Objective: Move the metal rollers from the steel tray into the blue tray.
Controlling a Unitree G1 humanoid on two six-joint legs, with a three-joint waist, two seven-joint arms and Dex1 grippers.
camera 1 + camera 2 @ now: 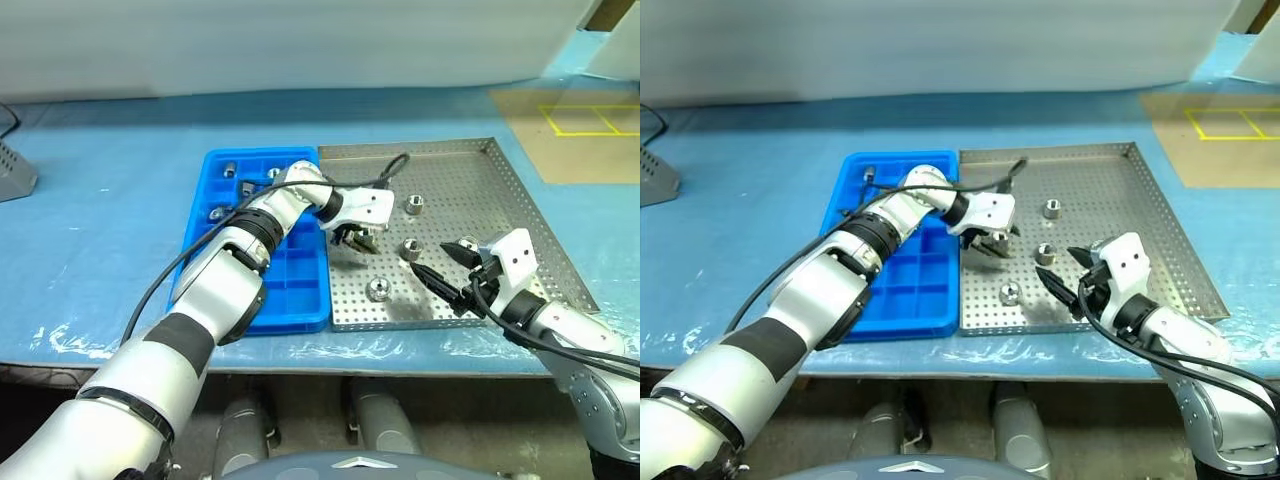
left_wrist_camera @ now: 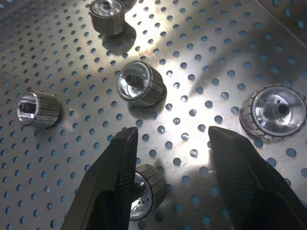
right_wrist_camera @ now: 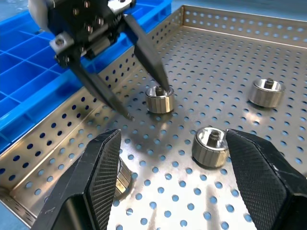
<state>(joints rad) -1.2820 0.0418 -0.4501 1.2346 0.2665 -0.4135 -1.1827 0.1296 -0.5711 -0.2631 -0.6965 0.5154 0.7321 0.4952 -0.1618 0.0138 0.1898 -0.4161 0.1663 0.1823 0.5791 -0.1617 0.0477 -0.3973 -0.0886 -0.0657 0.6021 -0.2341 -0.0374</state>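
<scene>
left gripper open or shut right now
Open: the left gripper has its two black fingers spread apart over the steel tray, holding nothing.

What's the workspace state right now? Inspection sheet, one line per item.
Surface: blue table cover, crinkled clear film along its near edge.
Job's things: steel tray holds several loose metal rollers; blue tray beside it has a few rollers in its far compartments, near ones bare.
Clutter: grey object at the table's left edge.
Grippers: left gripper open, low over a roller at the steel tray's left side; right gripper open, holding nothing.
Cables: black cable loops off the left wrist.
Surroundings: yellow tape square on a brown surface.
</scene>
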